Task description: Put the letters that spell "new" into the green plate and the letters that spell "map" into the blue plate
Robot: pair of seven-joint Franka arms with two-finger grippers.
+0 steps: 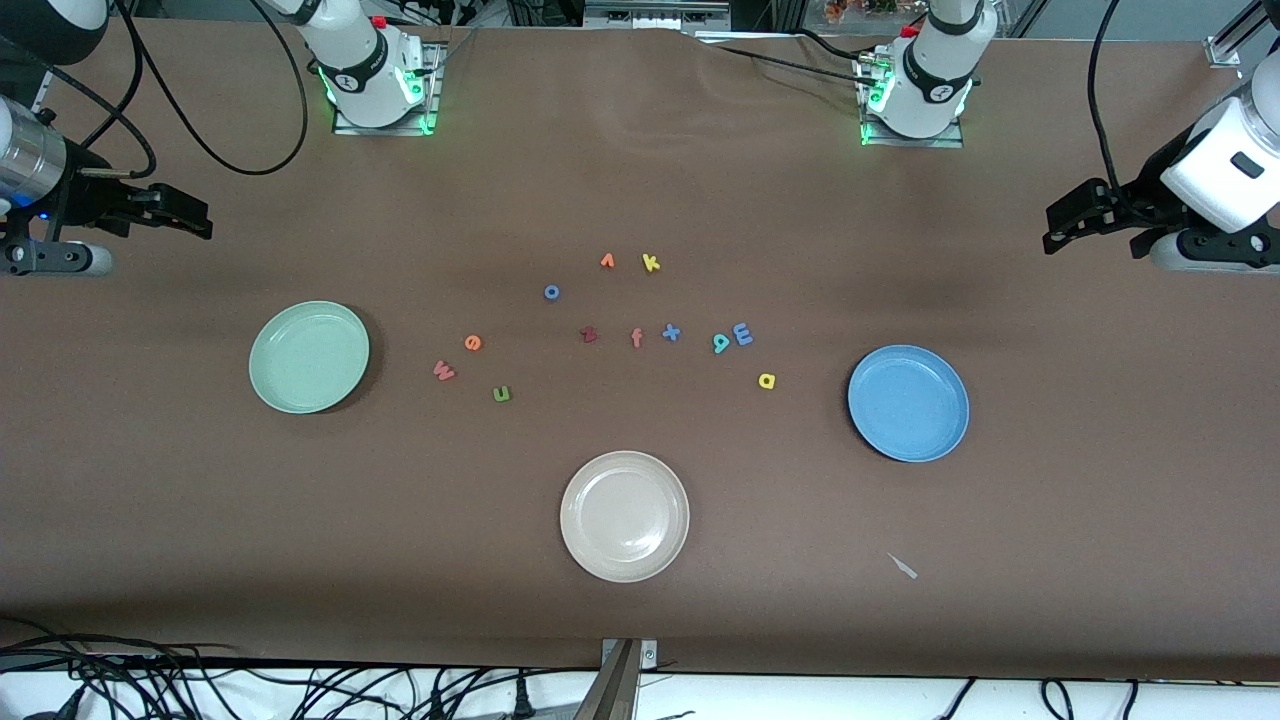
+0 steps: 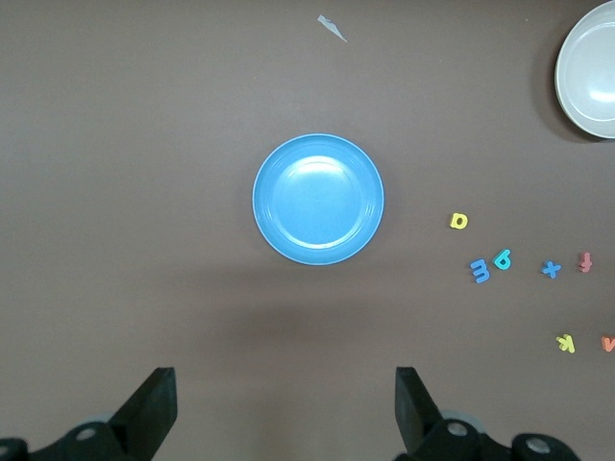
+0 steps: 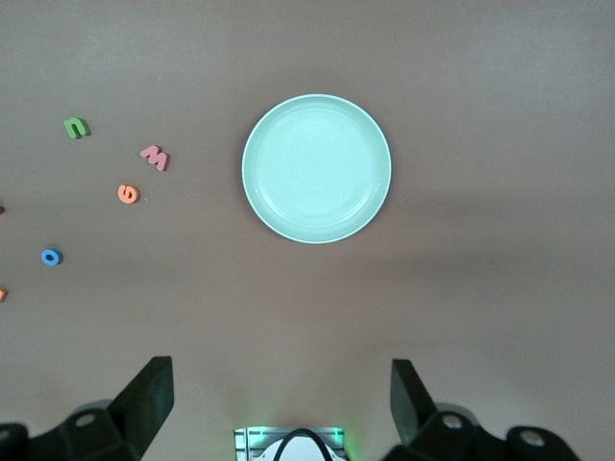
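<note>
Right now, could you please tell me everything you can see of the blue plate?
The blue plate is round, medium blue, smooth and plastic-looking, with a raised rim and a shallow well. It lies flat and empty on the brown table, toward the left arm's end. Nothing touches it; the yellow a lies apart beside it.

We see a matt brown table cover [image 1: 640, 150], like cloth or felt, with soft creases in the upper middle of the frame. The green plate [image 1: 309, 357], the blue plate [image 1: 908, 403] and the beige plate [image 1: 624, 516] look like smooth plastic with a light gloss. The small letters, such as the orange e [image 1: 473, 343], look like matt foam.
</note>
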